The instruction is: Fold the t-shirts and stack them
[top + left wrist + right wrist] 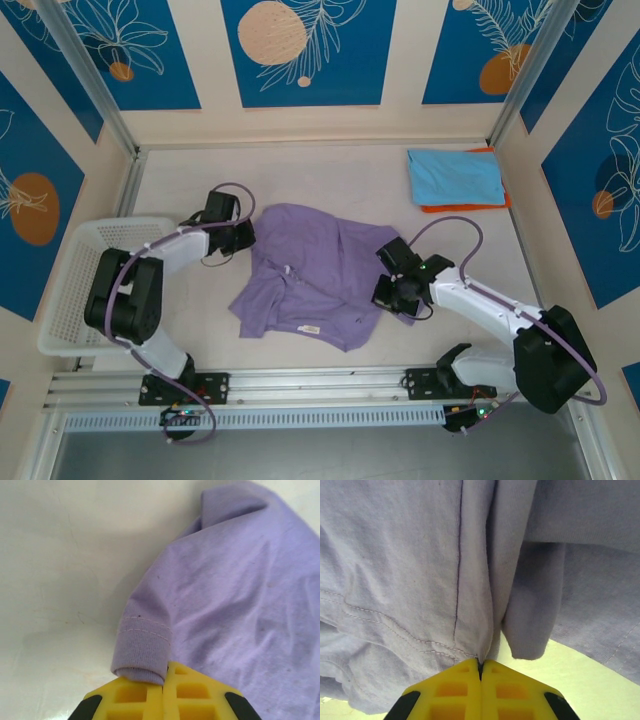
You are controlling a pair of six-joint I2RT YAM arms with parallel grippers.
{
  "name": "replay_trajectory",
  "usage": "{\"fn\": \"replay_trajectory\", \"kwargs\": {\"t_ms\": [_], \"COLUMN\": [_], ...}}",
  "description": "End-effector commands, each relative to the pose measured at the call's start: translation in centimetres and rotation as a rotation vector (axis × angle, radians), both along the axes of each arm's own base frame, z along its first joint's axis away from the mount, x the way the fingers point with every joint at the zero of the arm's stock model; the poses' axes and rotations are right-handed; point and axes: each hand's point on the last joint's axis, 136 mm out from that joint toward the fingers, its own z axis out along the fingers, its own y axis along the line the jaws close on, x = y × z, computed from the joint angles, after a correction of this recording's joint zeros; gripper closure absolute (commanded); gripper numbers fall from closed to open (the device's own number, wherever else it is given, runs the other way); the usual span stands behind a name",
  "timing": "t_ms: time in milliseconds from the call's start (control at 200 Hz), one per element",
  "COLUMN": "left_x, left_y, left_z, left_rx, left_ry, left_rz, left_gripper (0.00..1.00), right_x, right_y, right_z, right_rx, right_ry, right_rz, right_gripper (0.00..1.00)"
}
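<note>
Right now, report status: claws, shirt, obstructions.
Left claw shut on sleeve cuff of large lavender-purple cloth t-shirt. Right claw shut on its opposite edge. Nothing lying on it.

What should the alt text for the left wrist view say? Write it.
The left tool, shut, pinches the stitched sleeve hem of the purple tee. The wrinkled tee spreads up and to the right over the pale table.

White-and-black arms, purple cables looping off both; left gripper and right gripper wear yellow gridded fingers, black-cornered.
</note>
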Motion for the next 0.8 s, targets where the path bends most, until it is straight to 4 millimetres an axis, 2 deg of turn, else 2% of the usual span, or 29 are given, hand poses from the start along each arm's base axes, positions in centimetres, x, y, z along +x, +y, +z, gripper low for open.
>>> {"fn": "replay_trajectory", "kwargs": {"t_ms": [0, 65, 165, 270, 340, 455, 585, 725, 795], "left_x": [0.1, -0.1, -0.6, -1.4, -2.3, -4.3, -6.8, -10.1, -11.8], "left_y": [-0.2, -0.4, -0.6, -1.0, -1.3, -1.5, -0.8, -0.1, 0.4], "left_z": [3.4, 5.3, 9.4, 14.7, 19.2, 27.0, 34.6, 41.8, 44.5], "left_rx": [0.035, 0.051, 0.06, 0.043, 0.028, -0.016, -0.065, -0.115, -0.135], "left_ry": [-0.104, -0.168, -0.287, -0.425, -0.534, -0.715, -0.876, -1.034, -1.098], "left_rz": [-0.021, -0.027, -0.031, -0.03, -0.042, -0.063, -0.076, -0.113, -0.125], "left_gripper": [1.0, 1.0, 1.0, 1.0, 1.0, 1.0, 1.0, 1.0, 1.0], "right_x": [0.1, 0.7, 1.8, 2.9, 3.5, 4.1, 4.1, 3.4, 2.9], "right_y": [0.8, 1.0, 0.6, 0.2, -0.4, -1.5, -1.2, -0.7, -0.4], "right_z": [1.7, 3.3, 6.9, 12.0, 15.9, 22.9, 30.1, 36.3, 38.8], "right_rx": [0.07, 0.096, 0.113, 0.136, 0.138, 0.145, 0.202, 0.26, 0.288], "right_ry": [-0.054, -0.122, -0.258, -0.432, -0.558, -0.76, -0.937, -1.066, -1.127], "right_rz": [0.009, 0.02, 0.032, 0.05, 0.059, 0.059, 0.101, 0.153, 0.174], "right_gripper": [1.0, 1.0, 1.0, 1.0, 1.0, 1.0, 1.0, 1.0, 1.0]}}
